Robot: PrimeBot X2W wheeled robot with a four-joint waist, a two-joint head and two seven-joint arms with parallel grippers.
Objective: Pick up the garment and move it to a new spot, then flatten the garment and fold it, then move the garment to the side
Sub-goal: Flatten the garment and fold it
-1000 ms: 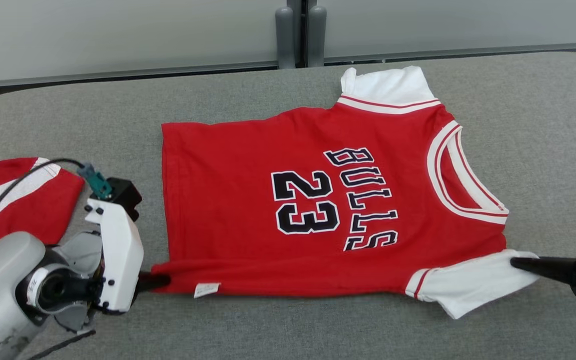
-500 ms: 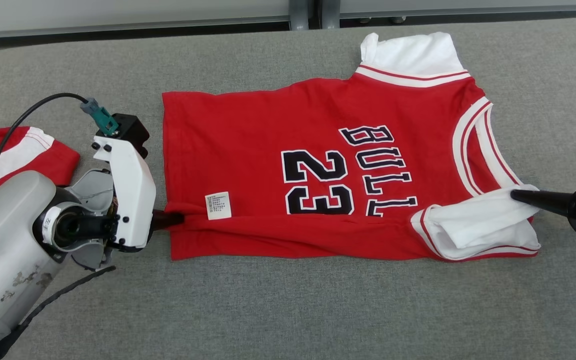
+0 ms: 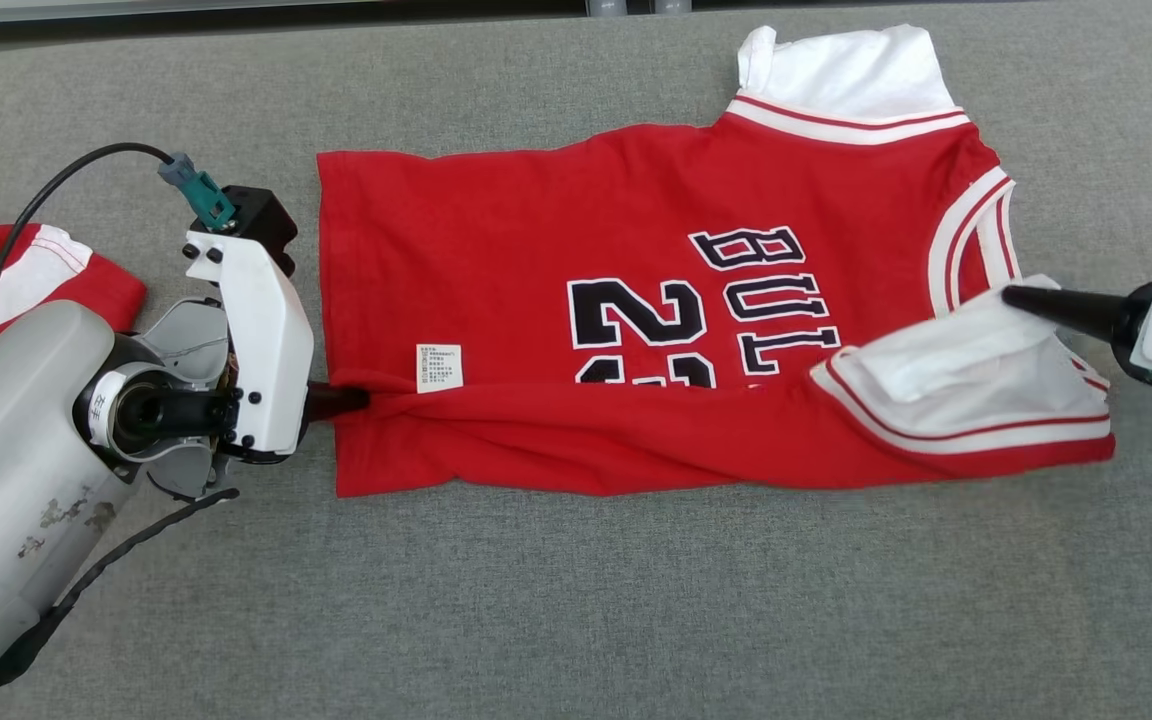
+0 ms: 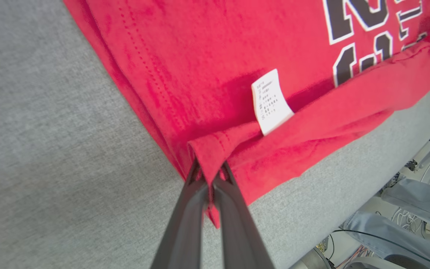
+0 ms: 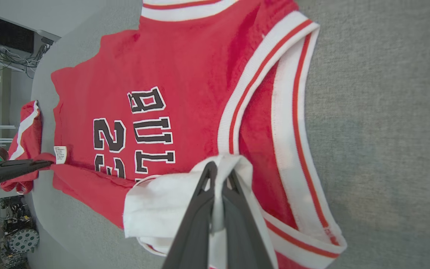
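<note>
Mid-fold, lengthwise. Left gripper (image 4: pixel 209 170) is clamped tight on the hem corner of the red Bulls jersey (image 3: pixel 556 230), with cloth bunched between the tips and the care label (image 3: pixel 439 367) just past them. Right gripper (image 5: pixel 220 170) is pinched closed on the near white sleeve (image 3: pixel 946 370), a wad of white fabric between its tips. The jersey lies on the grey padded table (image 3: pixel 576 620). Its long axis runs straight from one pair of fingers to the other: hem at the left tips, neckline (image 3: pixel 976 230) by the right tips. The near long edge is lifted and rolled over the body. That puts the crease on the robot's side of both pairs of fingers. The uncovered half, with the "BULLS 23" print and the far sleeve (image 3: pixel 841 70), lies beyond the fingertips. My read: the next move is both arms letting go of the pinched edge, in step. Neither arm is nearer, since each owns one end. Risks: unequal release would skew the crease, and the sleeve pinch looks thin enough to slip. A second red-and-white garment (image 3: pixel 26 290) sits behind the left wrist, apart from the jersey and not in play.
</note>
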